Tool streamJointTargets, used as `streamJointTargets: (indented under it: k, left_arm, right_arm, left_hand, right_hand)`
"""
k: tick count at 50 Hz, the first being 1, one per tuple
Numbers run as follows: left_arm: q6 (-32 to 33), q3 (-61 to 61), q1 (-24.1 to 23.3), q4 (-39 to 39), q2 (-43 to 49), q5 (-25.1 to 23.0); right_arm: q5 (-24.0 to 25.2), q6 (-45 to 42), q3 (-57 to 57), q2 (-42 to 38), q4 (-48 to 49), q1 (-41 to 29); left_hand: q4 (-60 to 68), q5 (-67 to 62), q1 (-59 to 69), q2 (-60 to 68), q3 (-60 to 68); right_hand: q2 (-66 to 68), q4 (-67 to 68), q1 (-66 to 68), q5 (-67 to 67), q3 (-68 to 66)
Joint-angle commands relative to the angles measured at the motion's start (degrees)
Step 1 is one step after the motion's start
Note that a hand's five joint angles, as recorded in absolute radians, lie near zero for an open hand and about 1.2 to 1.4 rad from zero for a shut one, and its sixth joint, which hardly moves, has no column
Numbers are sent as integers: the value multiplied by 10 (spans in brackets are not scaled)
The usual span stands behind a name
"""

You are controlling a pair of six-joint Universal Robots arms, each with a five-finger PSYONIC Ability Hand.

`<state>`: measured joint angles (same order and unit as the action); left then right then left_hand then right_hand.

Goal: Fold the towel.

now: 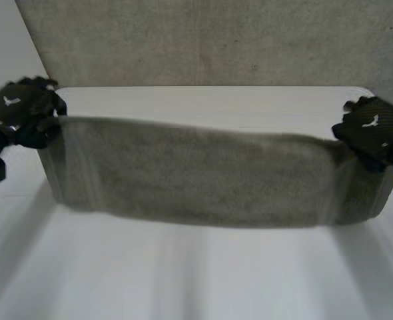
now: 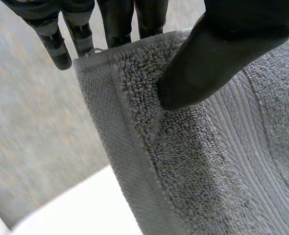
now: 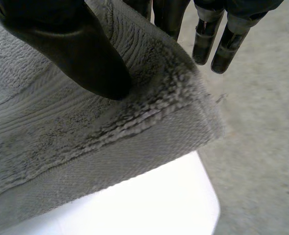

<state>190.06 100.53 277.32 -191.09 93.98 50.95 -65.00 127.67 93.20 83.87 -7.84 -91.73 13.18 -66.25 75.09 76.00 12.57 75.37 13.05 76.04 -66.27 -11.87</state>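
The grey terry-cloth towel [image 1: 210, 175] is hanging spread wide over the white table [image 1: 183, 273], stretched between both hands. The left hand [image 1: 20, 113] is pinching one top corner, its thumb pressing the cloth against the fingers. The right hand [image 1: 376, 130] is gripping the opposite top corner likewise, so each hand is sitting at an end of the upper edge.

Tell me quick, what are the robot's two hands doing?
Left hand: shut on the grey terry towel, pinching one corner.
Right hand: shut on the towel's other corner.
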Motion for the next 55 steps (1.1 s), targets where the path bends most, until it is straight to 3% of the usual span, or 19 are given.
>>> streamJointTargets:
  k: [1,9,14,19,44,45,46,47,48,49,55]
  left_arm:
    - [5,-56,-33,0,125,7]
    - [80,-133,-55,25,231,20]
    - [122,-193,-90,39,298,80]
    - [138,-213,-95,39,326,108]
    - [139,-220,-98,22,357,115]
    - [139,-220,-98,22,357,115]
    - [139,-220,-98,19,355,118]
    - [138,-220,-99,16,351,122]
    - [138,-220,-99,16,351,122]
    - [137,-220,-100,16,348,128]
    - [131,-208,-100,-1,307,134]
  right_arm:
    - [-7,2,-33,-96,71,-30]
    - [-28,7,-74,-181,134,-62]
    - [-37,25,-95,-221,168,-64]
    - [-42,28,-117,-264,196,-64]
    - [-53,28,-149,-328,227,-64]
    - [-59,28,-149,-328,234,-64]
    - [-59,28,-149,-328,234,-64]
    - [-69,28,-149,-325,239,-64]
    - [-79,29,-148,-320,244,-64]
    - [-79,29,-148,-320,244,-64]
    - [-119,63,-132,-245,264,-64]
  left_hand:
    - [-32,-38,49,40,-26]
    - [-32,-38,49,40,-26]
    - [-32,-38,49,40,-26]
    - [-32,-38,49,40,-26]
    - [-32,-31,43,34,-26]
    - [-32,-31,43,34,-26]
    - [-32,146,-134,-143,-26]
    - [-32,334,-322,-331,-26]
    - [-32,336,-324,-333,-26]
    - [-32,437,-426,-435,-26]
    - [-32,563,-551,-560,-26]
  right_hand:
    - [46,-30,40,-37,19]
    - [46,-30,40,-37,19]
    - [46,-30,40,-37,19]
    - [46,-30,40,-37,19]
    - [46,-30,40,-37,19]
    - [-126,-30,-133,135,19]
    - [-128,-30,-135,137,19]
    - [-508,-30,-514,517,19]
    - [-654,-30,-660,663,19]
    - [-654,-30,-660,663,19]
    - [-654,-30,-660,663,19]
